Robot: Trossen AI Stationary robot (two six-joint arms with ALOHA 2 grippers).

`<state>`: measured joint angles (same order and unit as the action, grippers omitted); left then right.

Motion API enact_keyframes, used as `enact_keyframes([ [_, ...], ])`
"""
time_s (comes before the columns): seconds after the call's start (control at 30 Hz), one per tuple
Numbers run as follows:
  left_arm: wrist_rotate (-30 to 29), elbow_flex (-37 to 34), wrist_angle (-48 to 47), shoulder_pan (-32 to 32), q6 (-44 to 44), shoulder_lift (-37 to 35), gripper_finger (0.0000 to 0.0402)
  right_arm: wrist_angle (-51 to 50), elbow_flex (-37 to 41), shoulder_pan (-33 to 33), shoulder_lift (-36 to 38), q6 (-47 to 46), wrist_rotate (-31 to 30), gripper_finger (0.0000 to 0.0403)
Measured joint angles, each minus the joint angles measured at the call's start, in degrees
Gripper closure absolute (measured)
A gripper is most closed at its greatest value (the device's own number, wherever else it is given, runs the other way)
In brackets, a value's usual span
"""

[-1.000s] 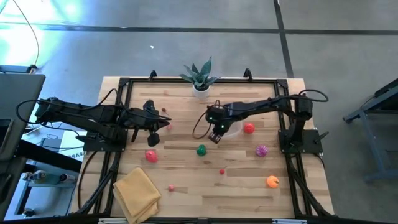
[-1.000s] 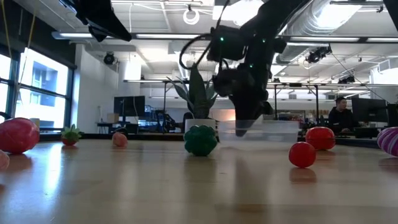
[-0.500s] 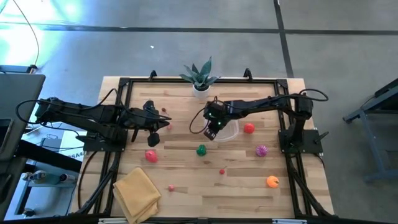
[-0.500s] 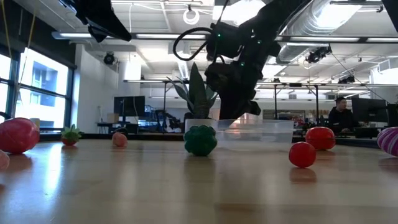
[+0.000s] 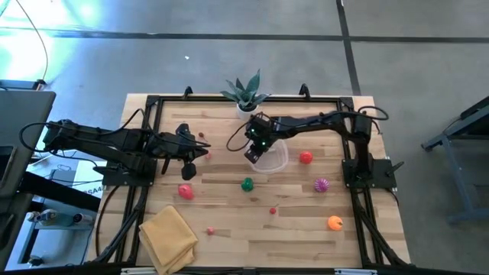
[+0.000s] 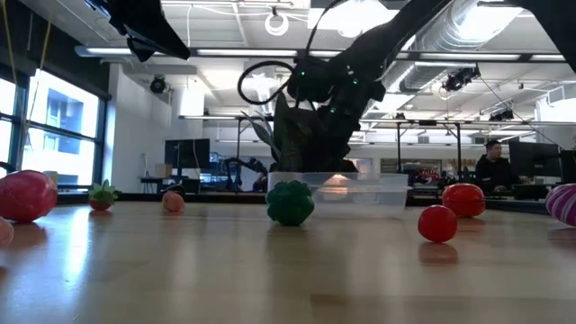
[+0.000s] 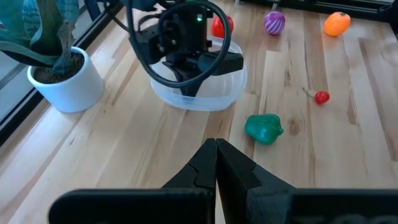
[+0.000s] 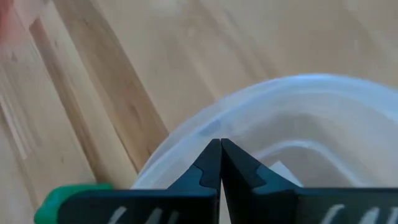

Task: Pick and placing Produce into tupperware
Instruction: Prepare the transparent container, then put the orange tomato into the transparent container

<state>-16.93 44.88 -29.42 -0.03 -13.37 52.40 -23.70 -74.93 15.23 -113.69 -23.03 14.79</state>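
Note:
The clear tupperware (image 5: pixel 275 159) stands on the table, in front of the potted plant. My right gripper (image 5: pixel 254 154) is shut and slants down into the tupperware's left side. My left gripper (image 5: pixel 205 152) hangs shut over the table's left part, touching nothing. Produce lies loose on the wood: a green piece (image 5: pixel 247 184), a red one (image 5: pixel 306 158), a spiky purple one (image 5: pixel 321 184), an orange one (image 5: pixel 335 222), a pink-red one (image 5: pixel 186 191) and smaller bits. My right gripper has its shut fingertips (image 7: pixel 189 92) just inside the tupperware's rim (image 8: pixel 186 140), at the container's left wall. The fingers slant down from the table's right. They do not pinch the wall; they bear against it from inside. The tupperware's base stays on the table.
A potted plant (image 5: pixel 246 95) in a white pot stands at the far edge, close behind the tupperware. A folded yellow cloth (image 5: pixel 166 237) lies at the near left corner. A black frame (image 5: pixel 150 122) runs round the tabletop. Bare wood lies between the green piece and the cloth.
My right gripper has gone toward the table's left and a little toward the far edge, staying shut. The tupperware has slid along the table with it toward the left, away from the red piece.

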Motion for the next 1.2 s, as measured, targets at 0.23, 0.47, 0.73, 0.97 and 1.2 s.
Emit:
enact_keyframes([
  [0.23, -0.02, 0.00, -0.45, 0.00, -0.23, -0.01, 0.0401, -4.61, -4.64, -0.36, -0.02, 3.43, -5.44, 0.0402],
  [0.47, -0.02, 0.00, -0.45, 0.00, -0.22, 0.01, 0.0401, -5.26, -5.65, -0.38, 0.01, 6.25, -5.82, 0.0402],
  [0.73, -0.04, 0.00, -0.47, 0.00, -0.20, 0.01, 0.0401, -10.01, -5.65, -0.70, 1.15, 11.51, -5.58, 0.0402],
  [0.97, -0.09, 0.00, -0.71, 0.00, 0.09, 0.00, 0.0401, -16.06, -5.65, -2.97, 6.61, 15.27, -6.43, 0.0402],
  [1.2, 0.87, 0.00, -0.77, 0.02, 0.32, 0.01, 0.0401, -25.01, -5.63, -6.43, 17.81, 15.32, -16.58, 0.0402],
])
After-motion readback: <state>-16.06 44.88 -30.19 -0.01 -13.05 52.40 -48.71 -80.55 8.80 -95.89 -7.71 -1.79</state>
